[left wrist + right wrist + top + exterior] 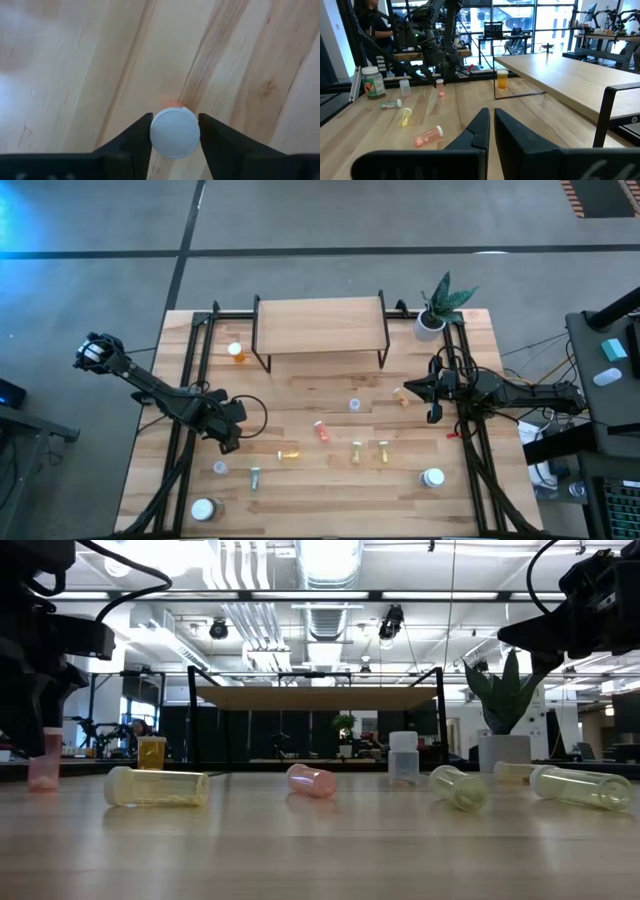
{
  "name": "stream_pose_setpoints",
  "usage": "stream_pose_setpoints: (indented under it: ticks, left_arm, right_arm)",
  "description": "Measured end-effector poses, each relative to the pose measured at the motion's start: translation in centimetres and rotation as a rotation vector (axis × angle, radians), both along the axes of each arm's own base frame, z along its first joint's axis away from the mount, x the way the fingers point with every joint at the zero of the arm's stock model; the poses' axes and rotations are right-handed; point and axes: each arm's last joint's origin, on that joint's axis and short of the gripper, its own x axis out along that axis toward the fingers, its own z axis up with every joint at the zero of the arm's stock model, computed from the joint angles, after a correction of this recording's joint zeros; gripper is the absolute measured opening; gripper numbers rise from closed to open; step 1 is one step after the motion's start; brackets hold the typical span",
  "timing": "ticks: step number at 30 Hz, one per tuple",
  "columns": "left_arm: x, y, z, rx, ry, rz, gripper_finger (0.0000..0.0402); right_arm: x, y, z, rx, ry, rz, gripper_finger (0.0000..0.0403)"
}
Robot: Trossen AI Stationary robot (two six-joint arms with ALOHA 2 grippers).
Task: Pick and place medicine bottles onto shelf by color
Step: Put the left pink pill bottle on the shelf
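The shelf (320, 325) stands at the far middle of the desk (330, 500), with a potted plant (437, 310) just beside its right end and one bottle (236, 352) near its left leg. The left gripper (232, 442) is at the desk's left side, over an upright capped bottle (175, 132) that stands between its jaws. The right gripper (408, 390) is at the right side, near the shelf's right legs. Several bottles lie scattered across the middle of the desk between the arms. Two larger jars stand near the front edge, one left (204, 508), one right (433, 477).
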Motion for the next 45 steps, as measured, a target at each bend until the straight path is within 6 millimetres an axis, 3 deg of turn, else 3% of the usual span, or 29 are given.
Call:
stream_pose_setpoints:
  ticks: [16,27,34,45]
  left_arm:
    - [0.0,0.0,0.0,-0.002,0.004,0.000,0.0100]
    - [0.6,-0.3,1.3,-0.021,-0.037,-0.006,0.0098]
    - [2.1,0.4,4.3,-0.031,-0.145,0.002,0.0098]
    - [4.8,3.8,10.3,0.065,-0.300,-0.044,0.0097]
  right_arm:
    - [0.0,0.0,0.0,0.000,0.000,0.000,0.0018]
    - [0.0,0.0,0.0,0.000,0.000,0.000,0.0018]
    - [0.0,0.0,0.0,0.000,0.000,0.000,0.0018]
    - [0.0,0.0,0.0,0.000,0.000,0.000,0.0018]
